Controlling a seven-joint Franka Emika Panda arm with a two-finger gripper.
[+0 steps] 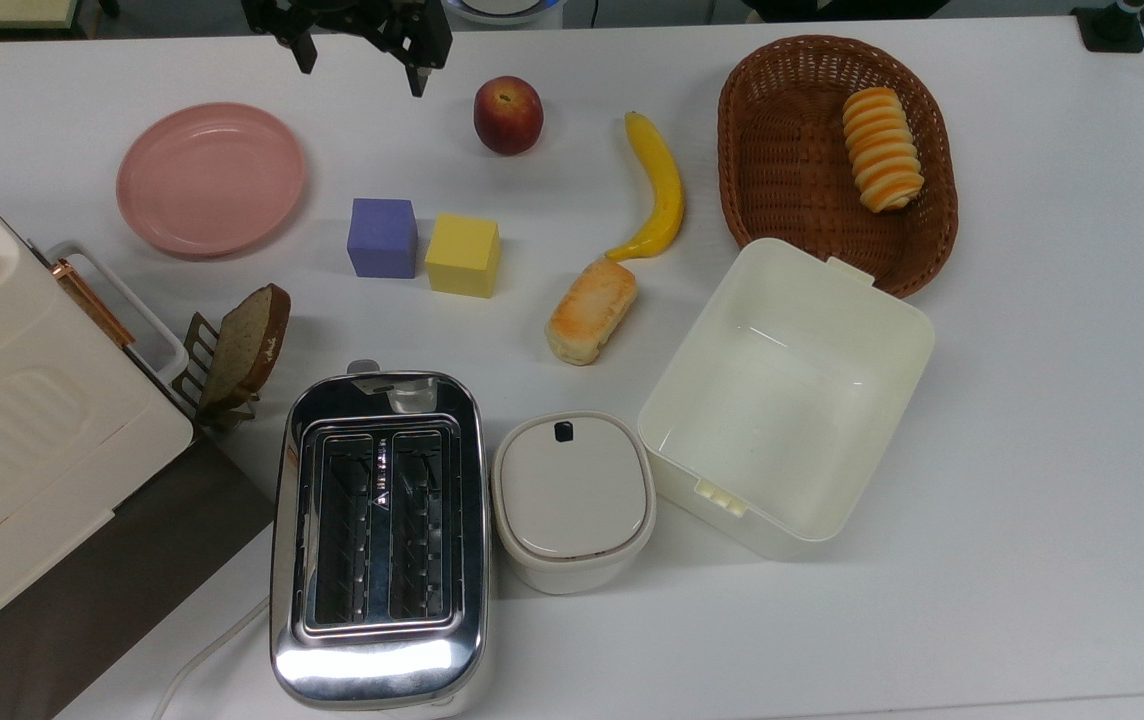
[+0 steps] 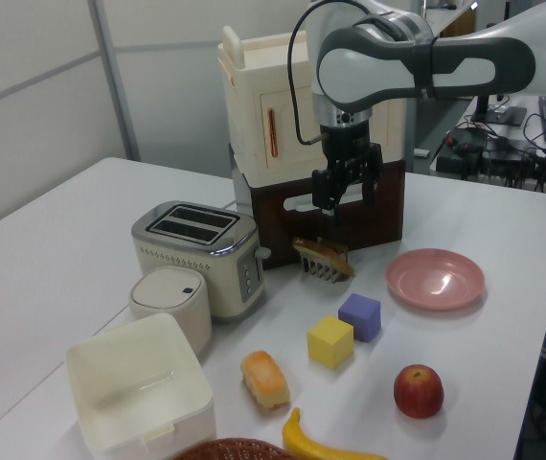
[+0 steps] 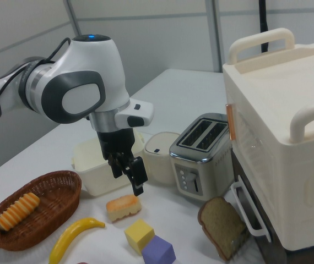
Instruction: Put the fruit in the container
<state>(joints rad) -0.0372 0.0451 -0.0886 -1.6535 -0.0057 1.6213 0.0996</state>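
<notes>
1. Right now the gripper [image 1: 362, 55] hangs released and empty above the table; in the top view the apple [image 1: 508, 114] lies at its three o'clock.
2. Best to centre the fingers over the apple, then lower.
3. The empty box [image 1: 867, 300] waits at the apple's four o'clock, past the banana [image 1: 659, 190].

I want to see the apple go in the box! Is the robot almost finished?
Not yet. Nothing looks done: the round dark-red apple sits on the white table, apart from the empty cream-white plastic box. The black gripper hangs open-jawed above the table, holding nothing. Left to do: reach the apple, grab it, carry it over, drop it in.
</notes>
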